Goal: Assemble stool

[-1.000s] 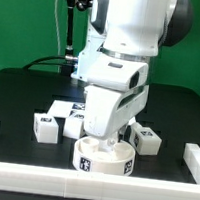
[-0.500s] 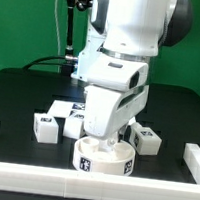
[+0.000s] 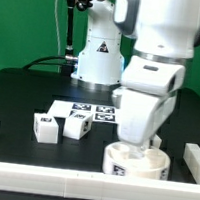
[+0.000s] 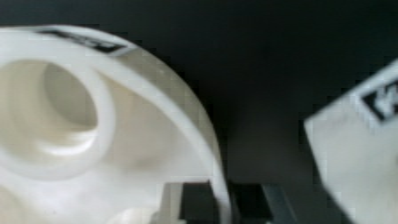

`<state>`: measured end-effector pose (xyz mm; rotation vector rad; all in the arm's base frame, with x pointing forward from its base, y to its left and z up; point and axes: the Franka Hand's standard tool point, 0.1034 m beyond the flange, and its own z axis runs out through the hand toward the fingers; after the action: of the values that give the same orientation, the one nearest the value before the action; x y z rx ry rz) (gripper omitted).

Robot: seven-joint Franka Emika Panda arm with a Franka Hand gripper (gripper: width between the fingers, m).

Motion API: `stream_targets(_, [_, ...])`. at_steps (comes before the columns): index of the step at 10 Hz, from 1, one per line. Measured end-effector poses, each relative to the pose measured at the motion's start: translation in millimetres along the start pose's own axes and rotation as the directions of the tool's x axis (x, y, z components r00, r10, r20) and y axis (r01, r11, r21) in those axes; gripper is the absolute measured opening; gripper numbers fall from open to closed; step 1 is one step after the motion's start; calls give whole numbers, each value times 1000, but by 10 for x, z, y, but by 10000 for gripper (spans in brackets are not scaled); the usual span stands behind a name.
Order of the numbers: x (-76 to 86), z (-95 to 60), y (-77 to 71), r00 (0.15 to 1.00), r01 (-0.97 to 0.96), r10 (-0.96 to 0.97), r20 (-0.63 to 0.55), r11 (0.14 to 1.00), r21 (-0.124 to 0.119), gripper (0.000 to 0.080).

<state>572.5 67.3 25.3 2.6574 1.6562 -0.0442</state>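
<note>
White plastic is all that matters in this scene. The seat (image 3: 136, 162), a low round ring with tags on its side, is at the lower right of the exterior view, low over the black desk (image 3: 28, 92) and near the plain bar (image 3: 194, 157) at the exterior view's right. We cannot tell whether it rests on the desk or hangs just above it. The arm stands straight over it, and the wrist view shows why: the claw (image 4: 222, 200) has its two dark fingers closed onto the seat's thin wall, one inside the ring and one outside. We judge this grip is chosen because the ring is too wide to span across, while its wall fits between narrow jaws. A first leg (image 3: 46, 128) and a second leg (image 3: 77, 126) lie loose at the middle left, just in front of the marker board (image 3: 86, 113) and well apart from the seat. The wrist view also catches a blurred tagged piece (image 4: 356, 110) near the seat, likely another leg. We take the step in hand to be positioning the seat, perhaps toward the bar for bracing, with no leg fitted yet.
</note>
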Motion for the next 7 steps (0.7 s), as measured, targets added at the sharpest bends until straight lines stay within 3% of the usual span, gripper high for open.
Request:
stream_targets(3, [268,17,-40,1000,-23,23,-8,1000,-6,28])
stream_targets(7, [359,66,-74,1000,-14,14,-2,1000,3,28])
